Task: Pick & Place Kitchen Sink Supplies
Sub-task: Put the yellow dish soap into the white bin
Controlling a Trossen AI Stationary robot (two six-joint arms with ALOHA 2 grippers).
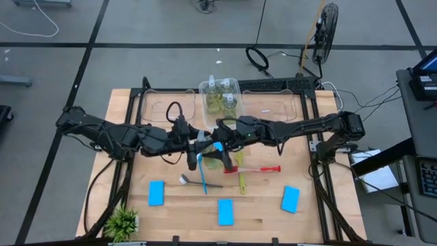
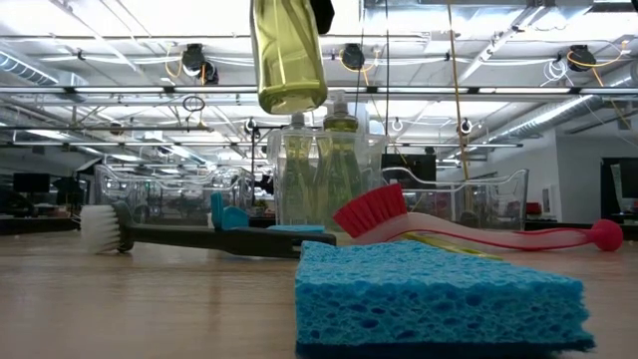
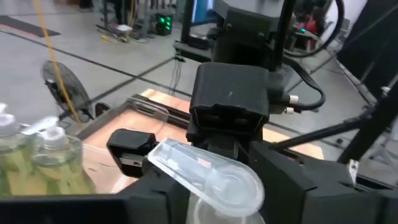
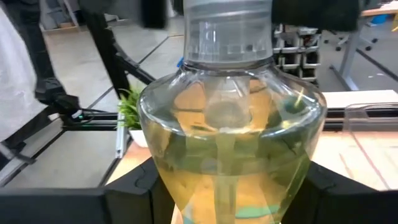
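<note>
Bottle [image 2: 289, 60] of yellow-green liquid hung well above the counter [image 1: 177, 205], over its middle, where both arms met from opposite sides. Right claw [image 4: 227, 194] was closed on the bottle body, a finger [image 4: 127, 193] against each side of it. Left claw [image 3: 217, 200] sat at the bottle's clear pump top [image 3: 211, 180]; whether its fingers were gripping or loose could not be told. Under the lifted bottle, four brushes lay on the counter close together: blue [image 1: 203, 174], grey with a white head [image 1: 186, 180], red [image 1: 259, 169], yellow-green [image 1: 242, 182]. The blue and grey handles crossed. Three blue sponges were spread along the near side of the counter, well apart: one left [image 1: 156, 193], one centre [image 1: 225, 212], one right [image 1: 290, 199]. Other bottles [image 1: 220, 99] stood upright in the middle clear bin [image 1: 235, 85] at the far edge. A clear bin stood on either side of it, left [image 1: 160, 106] and right [image 1: 276, 106]. Plant [image 1: 123, 222] stood at the near left corner.
</note>
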